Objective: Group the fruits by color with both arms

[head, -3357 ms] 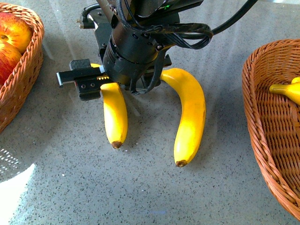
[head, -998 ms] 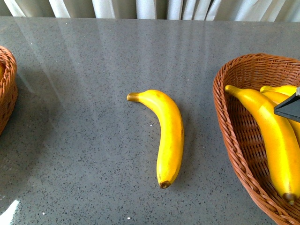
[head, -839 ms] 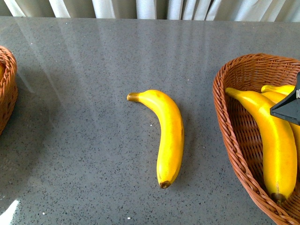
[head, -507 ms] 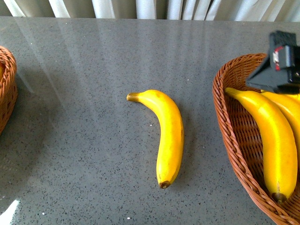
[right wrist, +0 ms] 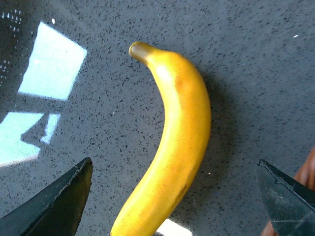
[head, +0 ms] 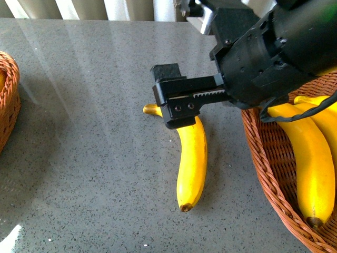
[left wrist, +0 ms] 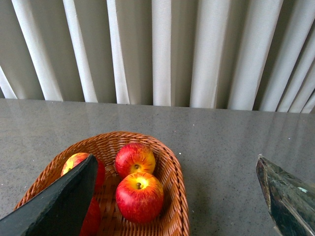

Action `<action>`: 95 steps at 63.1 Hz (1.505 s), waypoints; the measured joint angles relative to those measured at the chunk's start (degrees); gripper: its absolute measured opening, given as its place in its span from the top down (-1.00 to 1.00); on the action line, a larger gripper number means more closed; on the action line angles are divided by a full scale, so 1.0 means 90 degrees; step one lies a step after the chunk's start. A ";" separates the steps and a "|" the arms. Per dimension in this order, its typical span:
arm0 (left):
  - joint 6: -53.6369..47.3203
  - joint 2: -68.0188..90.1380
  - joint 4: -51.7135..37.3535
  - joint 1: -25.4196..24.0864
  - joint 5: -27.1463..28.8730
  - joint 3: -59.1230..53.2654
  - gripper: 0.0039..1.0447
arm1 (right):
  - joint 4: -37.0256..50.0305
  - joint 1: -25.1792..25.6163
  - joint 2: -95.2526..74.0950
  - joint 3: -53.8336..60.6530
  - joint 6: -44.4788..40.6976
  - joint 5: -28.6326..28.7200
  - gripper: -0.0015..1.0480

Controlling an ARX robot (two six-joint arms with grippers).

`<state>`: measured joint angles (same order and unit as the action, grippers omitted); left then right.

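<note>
One yellow banana (head: pixel 192 163) lies on the grey table, brown tip towards me. My right gripper (head: pixel 176 100) hangs open over its stem end. In the right wrist view the banana (right wrist: pixel 183 128) lies between the two dark fingertips (right wrist: pixel 64 201) of the gripper (right wrist: pixel 173 162), untouched. Three more bananas (head: pixel 310 158) lie in the right wicker basket (head: pixel 260 153). The left wrist view shows my left gripper (left wrist: pixel 175 162) open and empty above the left basket (left wrist: pixel 174 191), which holds two red apples (left wrist: pixel 139 196) in plain sight and two more (left wrist: pixel 74 161) partly behind a finger.
The left basket's edge (head: pixel 8 105) shows at the far left of the front view. White curtains (left wrist: pixel 162 49) hang behind the table's far edge. The right basket's rim (right wrist: pixel 307 172) is close beside the right gripper.
One banana has gone from the table into the right basket. My right arm has swung left from over that basket to above the banana left on the table.
</note>
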<state>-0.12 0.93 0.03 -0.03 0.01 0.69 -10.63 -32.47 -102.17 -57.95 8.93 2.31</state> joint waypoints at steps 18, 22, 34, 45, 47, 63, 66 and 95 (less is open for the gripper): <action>0.0000 0.0000 -0.0002 0.0000 0.0000 0.0000 -0.83 | -0.0134 -0.0024 -0.0692 -0.0461 -0.0061 -0.0211 -0.82; 0.0000 0.0000 -0.0002 0.0000 0.0000 0.0000 -0.83 | -0.0170 -0.0015 -0.0831 -0.0542 -0.0100 -0.0209 -0.82; 0.0000 0.0000 0.0000 0.0000 0.0000 0.0000 -0.83 | -0.0287 -0.0010 -0.1093 -0.0797 -0.0134 -0.0160 -0.82; 0.0000 0.0000 -0.0002 0.0000 0.0000 0.0000 -0.83 | -0.0393 0.0002 -0.1324 -0.1030 -0.0136 -0.0163 -0.82; 0.0000 0.0000 0.0000 0.0000 0.0000 0.0000 -0.83 | -0.0408 0.0005 -0.1355 -0.1052 -0.0136 -0.0163 -0.82; 0.0000 0.0000 -0.0002 0.0000 0.0000 0.0000 -0.83 | -0.0561 0.0027 -0.1642 -0.1287 -0.0267 -0.0136 -0.82; 0.0000 0.0000 0.0000 0.0000 0.0002 0.0000 -0.83 | -0.0590 0.0024 -0.1671 -0.1331 -0.0287 -0.0138 -0.82; 0.0000 0.0000 0.0000 0.0000 0.0000 0.0000 -0.83 | -0.0714 -0.0058 -0.2079 -0.1639 -0.0529 -0.0272 -0.82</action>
<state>-0.12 0.93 0.03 -0.03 0.01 0.69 -17.06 -32.99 -120.88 -72.71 4.16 -0.14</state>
